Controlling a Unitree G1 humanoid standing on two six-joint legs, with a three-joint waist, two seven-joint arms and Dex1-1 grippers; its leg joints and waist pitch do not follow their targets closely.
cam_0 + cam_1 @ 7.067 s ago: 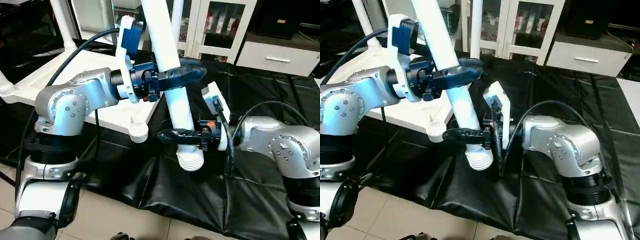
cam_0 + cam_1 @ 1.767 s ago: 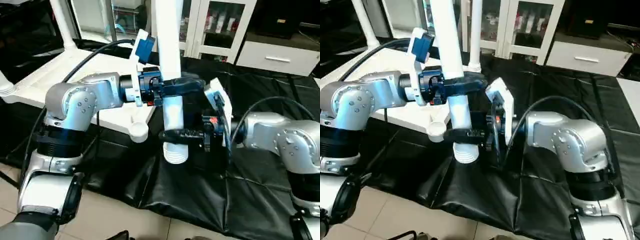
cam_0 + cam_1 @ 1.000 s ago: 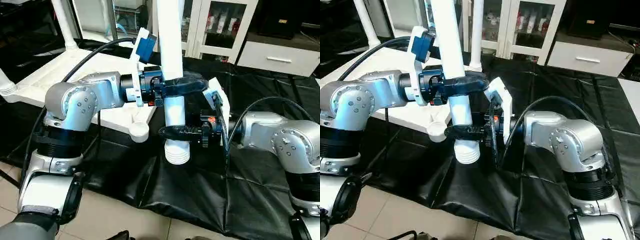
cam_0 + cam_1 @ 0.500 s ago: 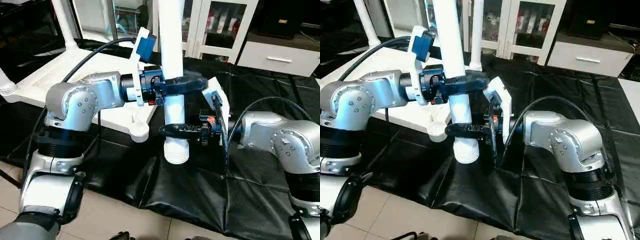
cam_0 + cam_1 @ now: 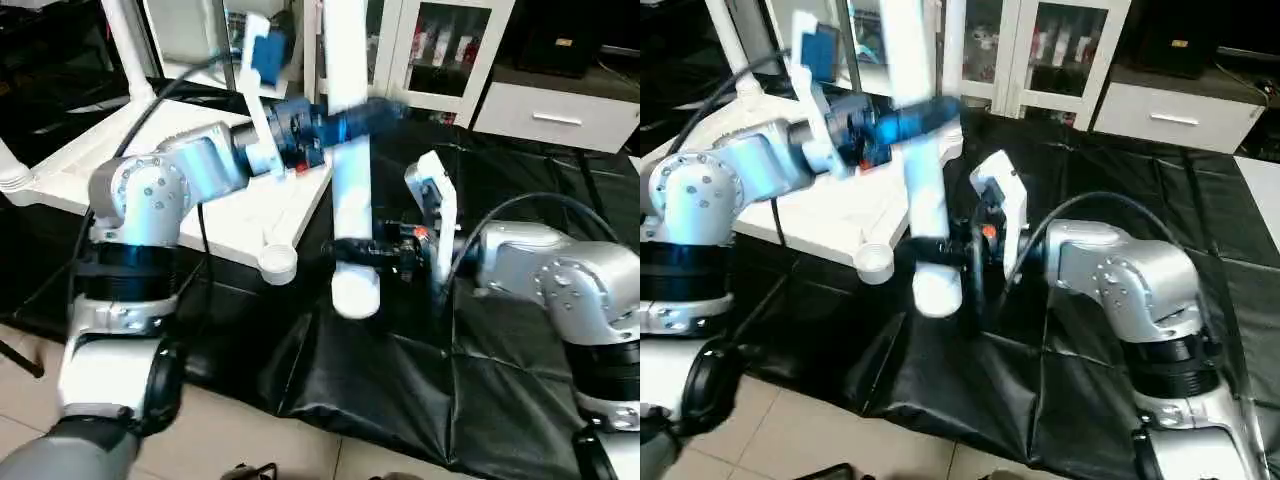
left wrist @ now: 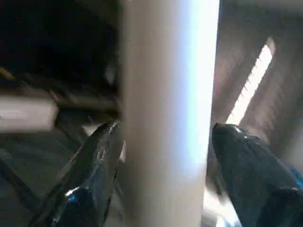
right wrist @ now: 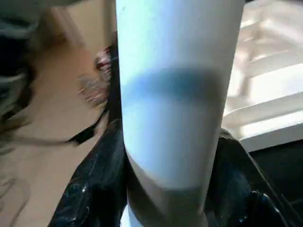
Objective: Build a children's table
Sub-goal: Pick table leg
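leg [image 5: 350, 190] upright, frame centre | right gripper [image 5: 360, 250] clamped low on leg | left gripper [image 6: 163, 142] spread around leg, gap visible

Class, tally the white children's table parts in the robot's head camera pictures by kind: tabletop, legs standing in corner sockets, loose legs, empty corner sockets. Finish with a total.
Tabletop: 1
Legs standing in corner sockets: 3
Loose leg: 1
Empty corner socket: 1
Total: 6

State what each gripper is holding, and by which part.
The right gripper clamps the white leg just above its ribbed lower end. The left gripper straddles the leg higher up; its fingers stand slightly off it.
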